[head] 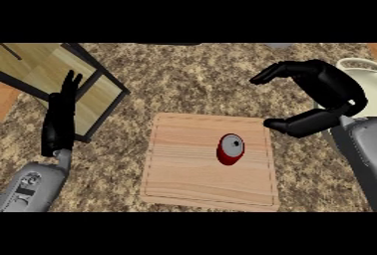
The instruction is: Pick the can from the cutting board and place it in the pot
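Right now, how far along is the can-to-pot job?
Nothing is done yet: the red can stands upright on the cutting board, untouched. In hand: the right robot hand hovers open beyond the board's far right corner, fingers and thumb spread, apart from the can. The left robot hand rests open at left. Left: grasp, lift, place in the white pot at the right edge.

Left hand (pixel 59 117) flat, right hand (pixel 324 94) cupped

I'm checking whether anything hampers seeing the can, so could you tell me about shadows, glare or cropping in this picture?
Head view: lighting is even, with no glare on the red can with a grey top; no strong shadow shows on the pale wooden cutting board. The white pot is cut off by the right edge and partly hidden behind the black right hand.
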